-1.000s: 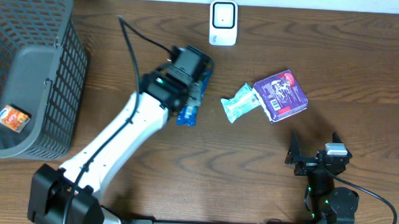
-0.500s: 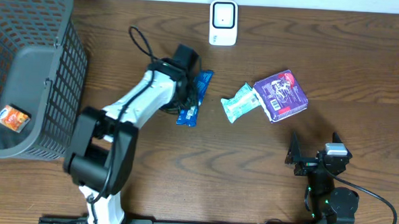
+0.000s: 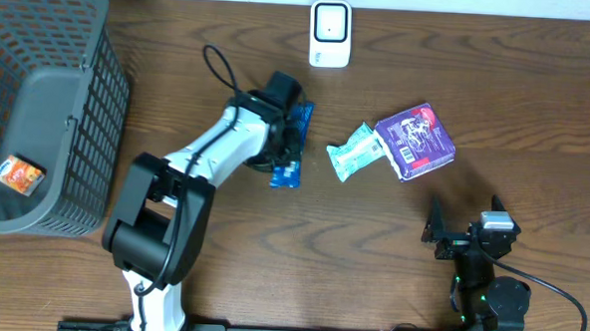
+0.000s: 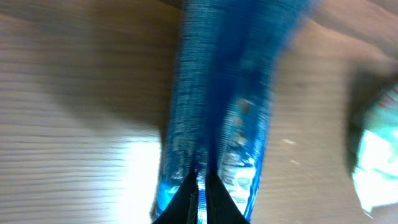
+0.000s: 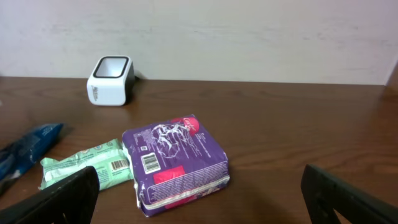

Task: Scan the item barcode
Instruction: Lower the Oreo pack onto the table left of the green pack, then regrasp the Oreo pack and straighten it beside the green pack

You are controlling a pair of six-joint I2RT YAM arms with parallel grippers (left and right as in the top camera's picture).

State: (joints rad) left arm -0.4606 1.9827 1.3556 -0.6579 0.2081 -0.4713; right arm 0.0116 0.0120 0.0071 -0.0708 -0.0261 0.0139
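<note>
The task item is a long, narrow blue packet (image 3: 290,145), glossy, with pale print toward one end; I cannot make out a barcode on it. It lies just left of centre in the overhead frame, on the brown wooden table (image 3: 537,96), below and slightly left of the white scanner (image 3: 330,33) at the top centre edge. The left gripper (image 3: 284,135) is clamped on this packet, its jaws pressed together over the wrapper. The right gripper (image 3: 464,225) stands with its jaws spread wide, gripping nothing, at the lower right. To the right of the blue packet lie a green packet (image 3: 353,153) and, touching it, a purple pack (image 3: 415,141). A dark mesh basket (image 3: 97,127) fills the upper left, with a small orange item (image 3: 18,174) inside. The left arm covers part of the blue packet from overhead. The left wrist view is blurred but shows the dark fingertips (image 4: 186,199) meeting on the wrapper. The right wrist view shows barcodes on the green and purple items.
</note>
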